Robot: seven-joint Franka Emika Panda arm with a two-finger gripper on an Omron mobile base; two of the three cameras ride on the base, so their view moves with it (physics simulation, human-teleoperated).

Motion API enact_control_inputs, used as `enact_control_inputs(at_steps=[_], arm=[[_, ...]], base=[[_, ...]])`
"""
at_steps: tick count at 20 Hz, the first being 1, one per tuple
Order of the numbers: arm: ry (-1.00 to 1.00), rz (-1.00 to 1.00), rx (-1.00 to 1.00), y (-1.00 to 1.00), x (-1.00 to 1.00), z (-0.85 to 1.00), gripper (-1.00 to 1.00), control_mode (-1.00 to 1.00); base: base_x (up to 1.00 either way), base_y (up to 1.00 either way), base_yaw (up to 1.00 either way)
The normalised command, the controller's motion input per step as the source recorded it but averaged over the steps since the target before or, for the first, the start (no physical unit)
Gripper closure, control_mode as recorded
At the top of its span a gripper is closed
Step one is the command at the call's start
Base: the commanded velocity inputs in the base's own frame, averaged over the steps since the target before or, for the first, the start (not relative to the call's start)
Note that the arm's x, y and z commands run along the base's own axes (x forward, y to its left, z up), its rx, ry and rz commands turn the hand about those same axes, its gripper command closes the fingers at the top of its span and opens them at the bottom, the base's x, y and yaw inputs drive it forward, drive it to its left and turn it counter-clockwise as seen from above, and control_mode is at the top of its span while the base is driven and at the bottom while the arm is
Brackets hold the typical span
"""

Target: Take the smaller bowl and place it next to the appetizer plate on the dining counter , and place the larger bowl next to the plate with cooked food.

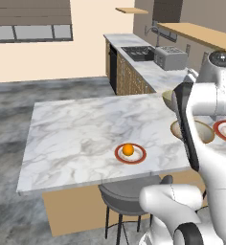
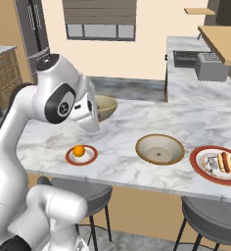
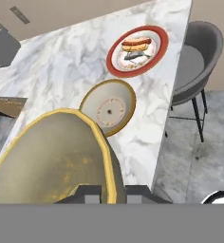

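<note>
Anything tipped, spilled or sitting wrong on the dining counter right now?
Nothing stands out. The larger bowl sits upright beside the plate with cooked food, food still on it. The orange ball rests on the appetizer plate. The smaller bowl is held in the gripper above the dining counter.

We see the dining counter (image 2: 137, 122) with wide bare marble left of the appetizer plate (image 2: 81, 155) and between that plate and the larger bowl (image 2: 160, 149). The larger bowl sits just beside the plate with cooked food (image 2: 218, 164), leaving only a narrow gap there. The smaller bowl (image 3: 52, 156) rides at the gripper (image 3: 107, 192) above the counter and hides the surface beneath. Two stools (image 2: 213, 220) stand at the near edge, below the top.
</note>
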Motion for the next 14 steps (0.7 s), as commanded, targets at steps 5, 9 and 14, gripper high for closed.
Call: enact_control_inputs(at_steps=[5,9,14], arm=[[0.00,0.15,0.10,-0.06,0.00,-0.52,1.00,-1.00],[-0.11,0.11,0.00,0.00,0.00,-0.61,1.00,-1.00],[-0.07,0.09,0.00,0.00,0.01,-0.50,1.00,-1.00]], base=[[0.00,0.00,0.00],[0.00,0.00,0.00],[0.00,0.00,0.00]])
